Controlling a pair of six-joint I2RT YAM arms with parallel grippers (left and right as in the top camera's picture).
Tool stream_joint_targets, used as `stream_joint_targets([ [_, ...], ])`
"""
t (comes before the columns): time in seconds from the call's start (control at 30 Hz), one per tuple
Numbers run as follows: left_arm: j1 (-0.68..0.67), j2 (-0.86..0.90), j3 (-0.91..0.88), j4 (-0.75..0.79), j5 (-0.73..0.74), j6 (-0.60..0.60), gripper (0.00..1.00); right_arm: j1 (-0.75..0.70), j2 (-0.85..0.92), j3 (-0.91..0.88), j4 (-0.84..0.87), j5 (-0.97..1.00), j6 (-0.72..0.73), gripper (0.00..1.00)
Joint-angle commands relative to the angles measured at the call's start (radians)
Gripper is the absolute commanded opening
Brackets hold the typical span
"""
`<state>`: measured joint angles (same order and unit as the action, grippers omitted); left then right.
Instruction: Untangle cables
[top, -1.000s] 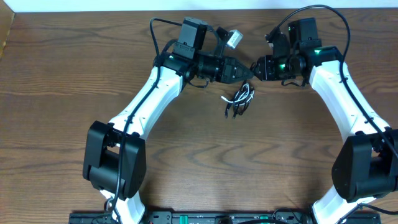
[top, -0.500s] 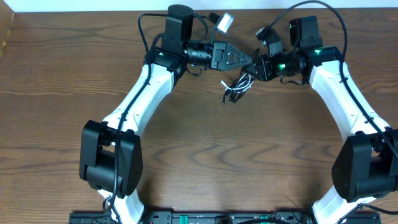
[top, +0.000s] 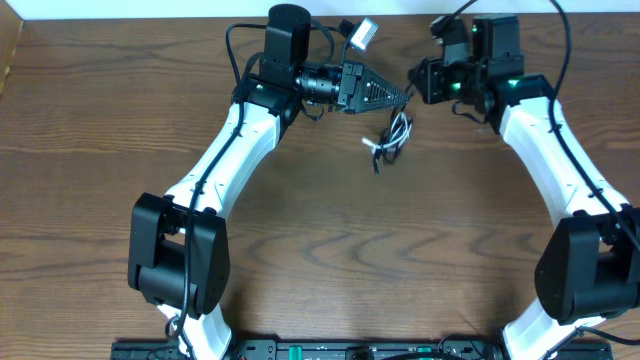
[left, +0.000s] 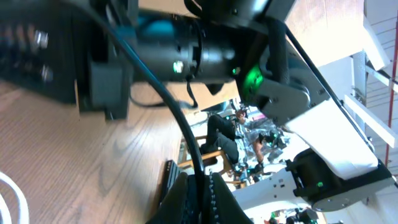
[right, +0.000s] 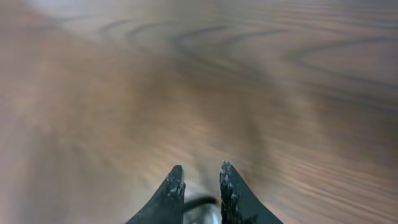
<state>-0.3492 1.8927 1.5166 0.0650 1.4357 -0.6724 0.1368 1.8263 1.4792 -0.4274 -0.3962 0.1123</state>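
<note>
Noted against the frame of a second ago: both wrists carried toward the far edge of the table, and the cable knot still just below them, about as compact as before. Found left gripper clenched tight, with black cable running out from between its tips; judged a firm pinch on that strand. Found right gripper nearly closed, tips a sliver apart, with something dark and pale low between them; cannot tell whether pinched or merely lying there. Recorded the two grippers nose to nose and just apart in the overhead view, with the cable knot trailing just below them toward the near side. Saw white cable wound in with the black, lower plug ends resting on the wood or held above it; cannot tell which. Judged both cables light, limp and slick, liable to slide through a loose grip and to cinch tighter under a hard pull. Recommend taking hold of one colour near a plug end, clear of the crossing, and drawing apart slowly.
</note>
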Motion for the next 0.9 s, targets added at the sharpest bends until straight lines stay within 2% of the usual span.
stream_joint_targets([
  [0.0,0.005,-0.011,0.006,0.008,0.049,-0.01,0.08,-0.069,0.009,-0.004,0.0,0.138,0.074,0.16],
  [0.2,0.008,-0.011,0.006,0.008,0.049,-0.01,0.07,-0.169,0.009,-0.004,0.006,0.173,0.203,0.17],
  [0.33,0.005,-0.011,0.006,0.004,0.049,-0.01,0.08,-0.2,0.009,-0.004,0.036,0.172,0.236,0.19],
  [0.57,0.005,-0.011,0.006,0.004,0.036,-0.002,0.07,-0.187,0.009,-0.004,-0.014,0.128,0.23,0.31],
  [0.67,0.005,-0.011,0.006,0.002,0.019,-0.003,0.07,-0.175,0.009,-0.004,-0.066,0.128,0.231,0.4],
  [0.87,0.005,-0.011,0.006,-0.012,0.011,-0.003,0.07,-0.167,0.009,-0.004,-0.186,0.128,0.23,0.45],
])
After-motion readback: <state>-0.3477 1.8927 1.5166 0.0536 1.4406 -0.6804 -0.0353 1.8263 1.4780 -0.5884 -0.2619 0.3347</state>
